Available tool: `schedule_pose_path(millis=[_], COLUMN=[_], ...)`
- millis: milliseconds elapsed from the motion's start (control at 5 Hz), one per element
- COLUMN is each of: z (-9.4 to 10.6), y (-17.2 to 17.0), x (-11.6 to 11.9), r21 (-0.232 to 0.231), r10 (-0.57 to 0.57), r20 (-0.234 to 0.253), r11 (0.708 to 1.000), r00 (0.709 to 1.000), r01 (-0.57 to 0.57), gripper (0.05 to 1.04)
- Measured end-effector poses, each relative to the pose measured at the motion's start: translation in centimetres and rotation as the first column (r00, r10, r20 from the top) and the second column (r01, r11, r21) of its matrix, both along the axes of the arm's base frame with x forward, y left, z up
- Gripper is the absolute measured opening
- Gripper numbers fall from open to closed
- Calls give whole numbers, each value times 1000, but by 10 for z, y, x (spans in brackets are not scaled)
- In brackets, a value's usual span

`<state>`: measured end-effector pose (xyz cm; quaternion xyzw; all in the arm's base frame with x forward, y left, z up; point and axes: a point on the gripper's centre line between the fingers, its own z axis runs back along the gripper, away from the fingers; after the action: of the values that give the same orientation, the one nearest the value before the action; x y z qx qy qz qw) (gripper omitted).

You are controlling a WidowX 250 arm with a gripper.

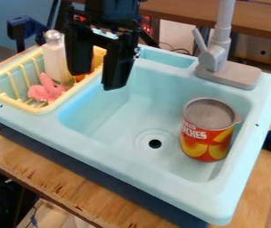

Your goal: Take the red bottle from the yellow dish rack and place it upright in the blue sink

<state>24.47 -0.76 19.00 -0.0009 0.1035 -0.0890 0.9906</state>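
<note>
The black gripper (96, 81) hangs pointing downward above the sink's (96, 144) far left, its fingers parted and released, near the yellow rack (13, 99).

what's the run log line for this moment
gripper open, near yellow rack | can in sink basin, beside drain | pink toy in rack | bottle in rack

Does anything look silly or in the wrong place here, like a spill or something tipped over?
A pink bunny sits in the yellow rack, an odd spot for a toy. The can in the sink looks a bit odd too, since it's food. It isn't tipped over, and I see no spill.
</note>
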Motion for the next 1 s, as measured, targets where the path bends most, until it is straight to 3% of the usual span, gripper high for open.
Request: schedule_pose_path(millis=[200,400,600,1000], z=[-6,14,30,72], y=[0,11,27,68], x=[0,11,20,30], r21=[-3,-46,-45,64], r10=[-9,-35,-45,-53], r20=[-26,35,99,213], r11=[1000,998,998,997], r00=[1000,999,994,976], r01=[9,36,49,40], gripper=[1002,1002,1002,1002])
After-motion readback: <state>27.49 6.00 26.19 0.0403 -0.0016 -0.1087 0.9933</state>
